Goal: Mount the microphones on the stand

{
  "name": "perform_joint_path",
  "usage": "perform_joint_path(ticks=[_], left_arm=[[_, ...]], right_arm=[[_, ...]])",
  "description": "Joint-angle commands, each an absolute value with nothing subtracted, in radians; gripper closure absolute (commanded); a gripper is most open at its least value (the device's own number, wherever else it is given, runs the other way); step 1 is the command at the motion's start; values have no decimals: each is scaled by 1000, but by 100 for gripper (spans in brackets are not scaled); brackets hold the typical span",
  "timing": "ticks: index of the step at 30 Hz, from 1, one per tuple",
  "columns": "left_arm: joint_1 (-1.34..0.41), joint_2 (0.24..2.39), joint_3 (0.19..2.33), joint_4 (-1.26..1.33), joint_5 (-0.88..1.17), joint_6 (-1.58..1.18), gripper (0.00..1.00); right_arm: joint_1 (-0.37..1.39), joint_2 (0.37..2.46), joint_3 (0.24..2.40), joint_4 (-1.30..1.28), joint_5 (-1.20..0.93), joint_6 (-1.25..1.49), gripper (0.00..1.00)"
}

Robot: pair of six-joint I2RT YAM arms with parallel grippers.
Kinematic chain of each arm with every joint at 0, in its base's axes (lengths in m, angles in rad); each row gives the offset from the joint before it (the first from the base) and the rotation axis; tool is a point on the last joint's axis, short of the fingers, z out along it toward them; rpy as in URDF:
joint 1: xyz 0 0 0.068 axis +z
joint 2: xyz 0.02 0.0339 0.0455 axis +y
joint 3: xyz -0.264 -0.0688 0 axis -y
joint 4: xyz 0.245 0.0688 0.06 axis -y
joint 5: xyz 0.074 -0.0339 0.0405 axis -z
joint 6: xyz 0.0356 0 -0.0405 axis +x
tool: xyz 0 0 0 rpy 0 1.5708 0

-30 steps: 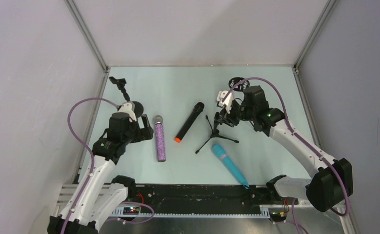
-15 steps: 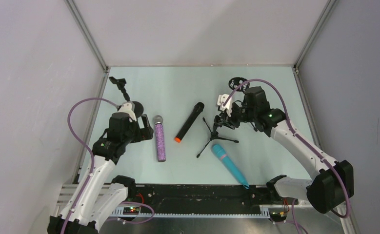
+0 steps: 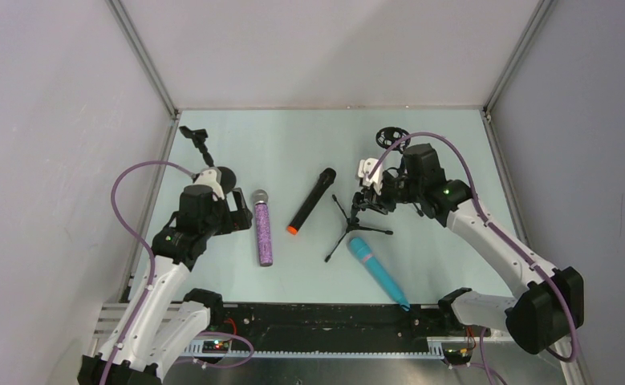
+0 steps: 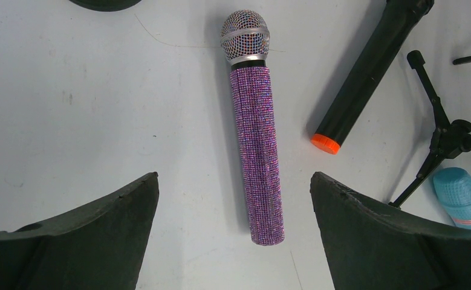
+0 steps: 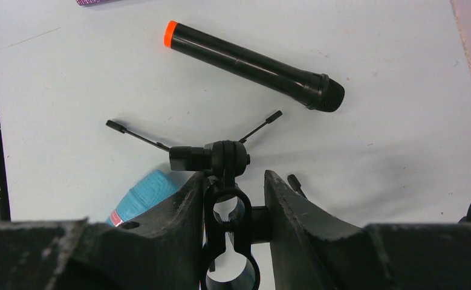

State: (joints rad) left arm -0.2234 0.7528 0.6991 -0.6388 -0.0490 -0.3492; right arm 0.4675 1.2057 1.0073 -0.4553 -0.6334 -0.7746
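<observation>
None of the three microphones is on a stand yet; all lie flat on the pale table [image 3: 293, 136]. The purple glitter microphone [image 3: 263, 228] lies on the left with its mesh head pointing far. The black microphone [image 3: 310, 200] lies slantwise in the middle, orange end near. The turquoise microphone [image 3: 377, 269] is nearest, its head just beside one leg of the small tripod stand [image 3: 353, 220]. The right gripper [image 3: 371, 196] reaches in from the right and is closed on the top of that stand: in the wrist view its fingers [image 5: 190, 199] press on either side of the ringed clip above the hub where the legs meet. The hold looks meant to steady or reposition the stand so that a microphone can be pushed into the clip. Whether all three feet rest on the table is hard to judge from above. The left gripper [image 4: 233, 178] hangs over the purple microphone with its fingers spread wide and nothing between them, lined up across the handle, so it seems ready to drop down and take that one first. A bent black arm on a round base [image 3: 199, 144] stands at the far left, and a ring-shaped piece [image 3: 391, 136] sits far right; they may be other holders. The next move is for the right gripper to open and let go of the stand.
</observation>
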Motion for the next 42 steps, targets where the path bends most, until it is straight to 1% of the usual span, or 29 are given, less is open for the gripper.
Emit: perform_joint_path(ticks=[1, 2, 4, 5, 6, 7, 8, 10, 23, 29, 35, 42], left_arm=[[-228, 749, 692, -623, -47, -363, 2], [-227, 749, 692, -623, -47, -363, 2], [-227, 748, 692, -623, -48, -363, 2], [-227, 747, 691, -624, -48, -363, 2], [-227, 747, 691, -623, -47, -363, 2], [-227, 749, 692, -623, -47, -363, 2], [-227, 750, 691, -622, -48, -362, 2], [-227, 749, 690, -622, -48, -363, 2], [-228, 751, 692, -623, -48, -363, 2], [-227, 751, 691, -624, -51, -363, 2], [-227, 758, 692, -624, -50, -364, 2], [-228, 766, 693, -623, -50, -363, 2]], right_arm=[[475, 1162, 1009, -426, -614, -791, 64], [476, 1159, 1009, -422, -608, -788, 60], [480, 1150, 1008, -409, -592, -778, 50], [482, 1147, 1008, -401, -587, -772, 48], [483, 1142, 1008, -392, -587, -768, 41], [484, 1139, 1008, -388, -586, -761, 21], [484, 1134, 1008, -384, -586, -758, 6], [488, 1126, 1008, -373, -585, -751, 1], [495, 1023, 1008, -327, -668, -711, 1], [494, 939, 963, -223, -696, -646, 1], [495, 856, 912, -146, -673, -600, 1], [494, 802, 878, -132, -600, -517, 1]])
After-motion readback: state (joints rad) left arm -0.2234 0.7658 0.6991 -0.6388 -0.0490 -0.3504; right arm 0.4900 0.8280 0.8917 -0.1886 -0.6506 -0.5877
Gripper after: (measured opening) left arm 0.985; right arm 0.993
